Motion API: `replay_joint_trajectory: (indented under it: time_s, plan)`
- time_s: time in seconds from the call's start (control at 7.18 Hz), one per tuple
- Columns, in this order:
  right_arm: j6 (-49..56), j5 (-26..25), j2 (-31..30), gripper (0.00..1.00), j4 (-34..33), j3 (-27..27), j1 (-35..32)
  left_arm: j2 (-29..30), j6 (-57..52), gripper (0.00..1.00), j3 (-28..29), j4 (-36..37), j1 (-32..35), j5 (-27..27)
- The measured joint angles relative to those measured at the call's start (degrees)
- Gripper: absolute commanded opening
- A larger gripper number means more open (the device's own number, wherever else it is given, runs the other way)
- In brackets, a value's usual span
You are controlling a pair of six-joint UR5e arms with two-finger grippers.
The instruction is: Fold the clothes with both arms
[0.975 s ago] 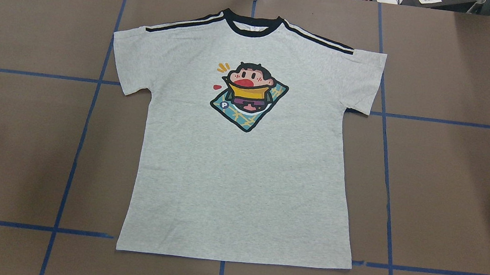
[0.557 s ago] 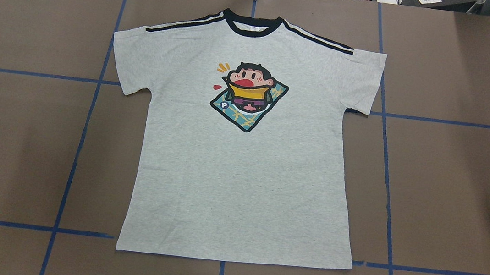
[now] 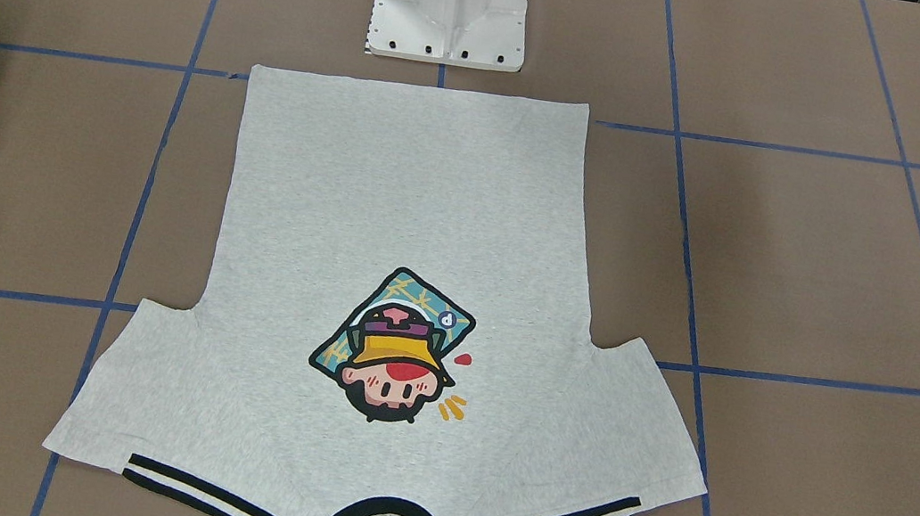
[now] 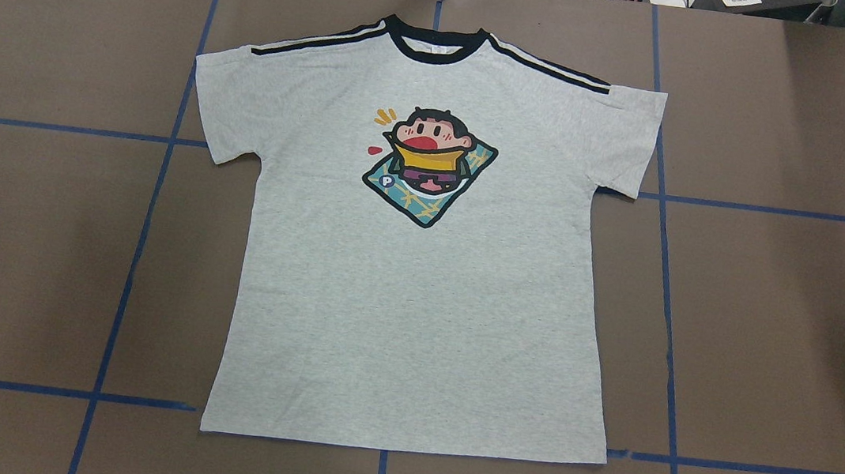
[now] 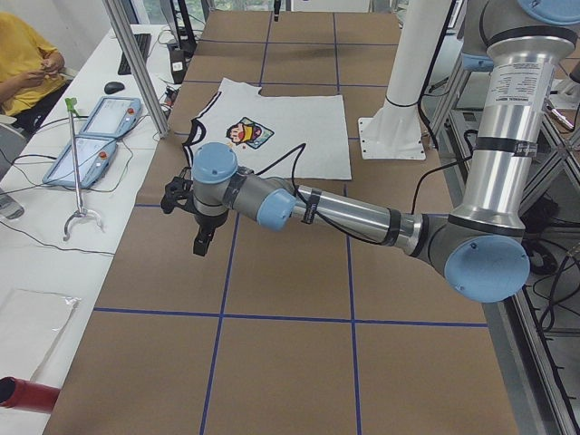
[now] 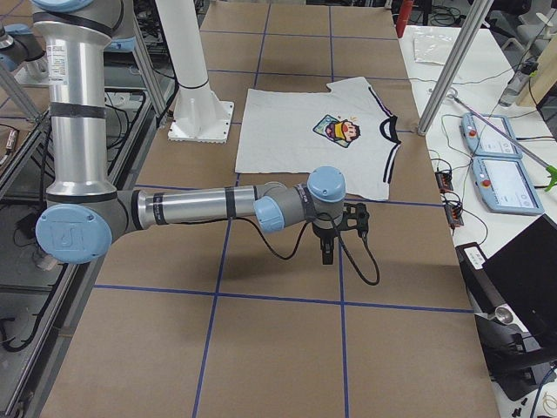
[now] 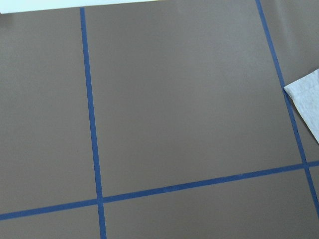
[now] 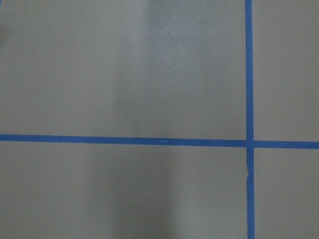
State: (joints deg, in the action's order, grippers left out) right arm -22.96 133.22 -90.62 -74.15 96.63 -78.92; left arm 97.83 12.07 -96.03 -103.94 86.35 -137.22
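Note:
The light grey T-shirt (image 4: 414, 308) lies flat and spread out on the brown table, print up, with its black collar at the far side. It also shows in the front view (image 3: 406, 196). My left arm (image 5: 344, 213) reaches out over bare table beside the shirt's left sleeve. Its gripper (image 5: 201, 245) points down, and I cannot tell if it is open. A sleeve corner (image 7: 309, 99) shows in the left wrist view. My right arm (image 6: 200, 207) mirrors this beyond the right sleeve. Its gripper (image 6: 327, 255) points down, state unclear. The right wrist view shows only table.
The white pedestal base (image 3: 450, 5) stands just in front of the shirt's hem. Blue tape lines (image 4: 144, 237) grid the brown table. Teach pendants (image 5: 91, 140) and cables lie on the white bench past the far edge, where an operator in yellow (image 5: 23, 63) sits.
The shirt has not moved. A small dark part has come into the overhead view at its right edge, level with the right sleeve.

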Motion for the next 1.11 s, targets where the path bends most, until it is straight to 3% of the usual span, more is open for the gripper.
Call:
replay_joint_trajectory:
  time_s: [0.28, 0.56, 0.7, 1.11]
  plan:
    - [-7.3, -2.6, 3.1, 1.00, 5.7, -2.7, 4.2, -0.4, 0.0, 1.00, -1.5, 0.0, -0.5, -0.1]
    - [-15.2, -4.3, 11.1, 0.99, 15.0, -11.4, 8.6, -0.5, 0.3, 1.00, -1.7, -0.1, -0.8, -0.1]
    - [-20.0, -6.7, 15.6, 0.94, 19.0, -16.1, 11.7, -0.5, 0.4, 1.00, -1.9, -0.1, -0.9, -0.1]
    - [-34.2, -19.8, 25.3, 0.82, 28.4, -27.2, 19.6, -0.5, 0.7, 1.00, -2.1, -1.4, -1.1, -0.1]
